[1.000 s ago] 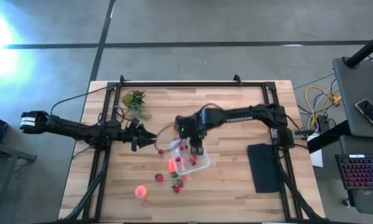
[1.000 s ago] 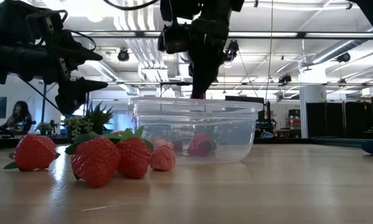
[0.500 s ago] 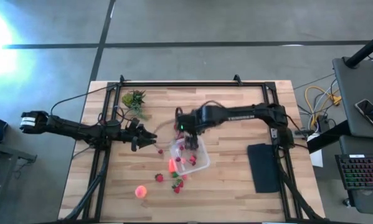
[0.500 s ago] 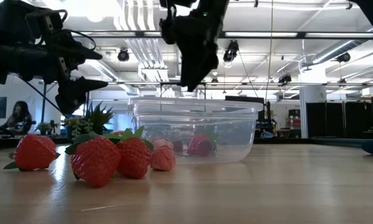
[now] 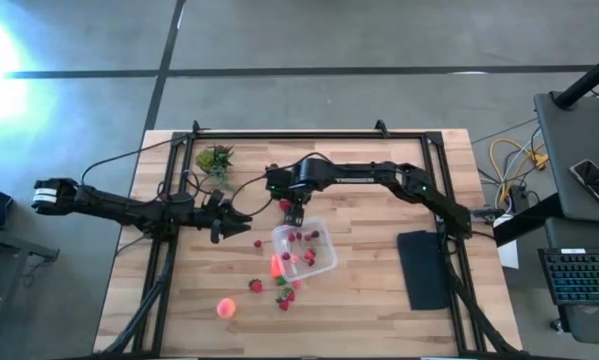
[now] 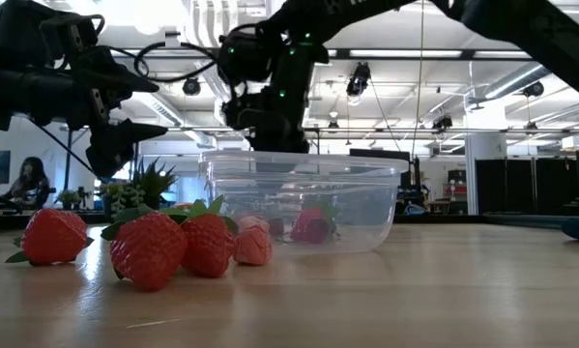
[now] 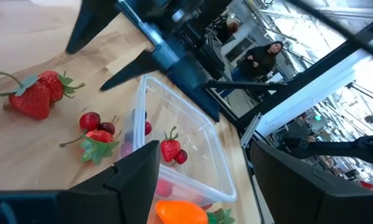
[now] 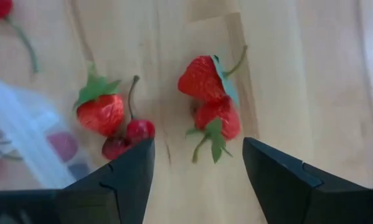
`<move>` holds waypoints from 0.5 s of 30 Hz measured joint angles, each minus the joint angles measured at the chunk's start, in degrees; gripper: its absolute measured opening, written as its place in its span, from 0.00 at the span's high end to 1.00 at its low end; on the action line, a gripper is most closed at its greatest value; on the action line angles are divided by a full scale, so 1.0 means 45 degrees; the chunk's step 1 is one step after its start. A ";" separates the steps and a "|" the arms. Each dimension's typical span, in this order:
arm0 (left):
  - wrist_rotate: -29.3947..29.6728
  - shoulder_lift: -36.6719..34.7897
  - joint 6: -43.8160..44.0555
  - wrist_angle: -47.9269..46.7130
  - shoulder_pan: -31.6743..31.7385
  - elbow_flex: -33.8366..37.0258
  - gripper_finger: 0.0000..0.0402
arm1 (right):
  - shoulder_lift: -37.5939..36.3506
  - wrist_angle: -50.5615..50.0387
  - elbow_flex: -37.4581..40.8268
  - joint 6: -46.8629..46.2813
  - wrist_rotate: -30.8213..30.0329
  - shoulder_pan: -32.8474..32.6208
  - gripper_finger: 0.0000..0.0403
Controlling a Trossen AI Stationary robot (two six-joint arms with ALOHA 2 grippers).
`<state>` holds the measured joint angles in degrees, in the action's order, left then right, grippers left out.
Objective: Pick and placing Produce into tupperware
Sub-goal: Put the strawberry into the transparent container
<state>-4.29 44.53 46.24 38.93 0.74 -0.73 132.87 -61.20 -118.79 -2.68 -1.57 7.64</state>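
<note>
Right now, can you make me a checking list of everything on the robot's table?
Surface: wooden table, black frame around it.
Job's things: clear tupperware holding a strawberry and some cherries; more strawberries loose beside it; two strawberries together behind it; round orange-pink fruit apart near the front.
Clutter: green leafy clump; flat black pad.
Grippers: right tool open, above the two strawberries; left tool open, waiting left of the tupperware.
Cables: yellow coil off the table's right side.
Surroundings: people standing far behind; a keyboard.
</note>
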 joint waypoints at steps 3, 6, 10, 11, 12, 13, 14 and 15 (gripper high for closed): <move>-0.0005 0.0001 0.0000 0.0009 -0.0001 0.0000 0.41 | 0.0268 -0.0014 -0.0453 -0.0008 -0.0322 0.0005 0.41; -0.0005 0.0011 -0.0008 0.0029 -0.0001 0.0000 0.41 | 0.0414 0.0084 -0.0704 0.0252 -0.1052 0.0005 0.42; -0.0010 0.0022 -0.0015 0.0018 -0.0002 0.0005 0.41 | 0.0820 0.0094 -0.0727 0.0444 -0.1113 0.0019 0.42; -0.0010 0.0019 -0.0015 0.0008 0.0001 0.0005 0.41 | 0.0903 0.0105 -0.0722 0.0510 -0.1114 0.0019 0.42; -0.0007 0.0019 -0.0015 0.0015 0.0001 0.0005 0.41 | 0.0924 0.0151 -0.0662 0.0579 -0.1120 0.0039 0.42; -0.0010 0.0019 -0.0015 0.0017 -0.0002 0.0005 0.41 | 0.0945 0.0225 -0.0569 0.0583 -0.1139 0.0043 0.42; -0.0005 0.0015 -0.0015 0.0012 0.0002 0.0005 0.41 | 0.0981 0.0361 -0.0494 0.0579 -0.1134 0.0057 0.42; -0.0005 0.0015 -0.0015 0.0012 -0.0002 0.0005 0.41 | 0.1008 0.0489 -0.0450 0.0570 -0.1138 0.0065 0.42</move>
<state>-4.32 44.60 46.17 38.98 0.74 -0.71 137.41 -59.00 -120.81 -0.11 -6.69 7.93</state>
